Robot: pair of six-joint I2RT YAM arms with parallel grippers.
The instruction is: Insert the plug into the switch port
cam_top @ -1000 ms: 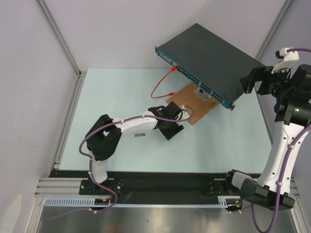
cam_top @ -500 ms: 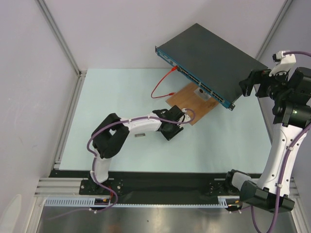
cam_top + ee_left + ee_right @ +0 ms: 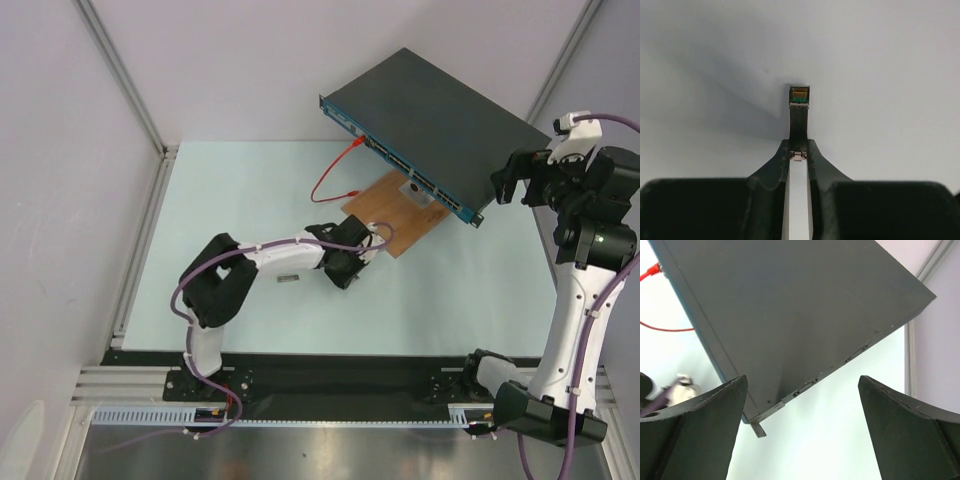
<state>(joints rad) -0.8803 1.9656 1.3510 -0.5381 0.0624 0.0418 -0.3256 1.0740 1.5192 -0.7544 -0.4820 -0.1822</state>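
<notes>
pinching the light, stiff, likely slick metal plug (image 3: 799,117) by its tail, the left gripper (image 3: 799,148) leaves its fragile contact end free; the right gripper (image 3: 801,381) gapes wide.
</notes>
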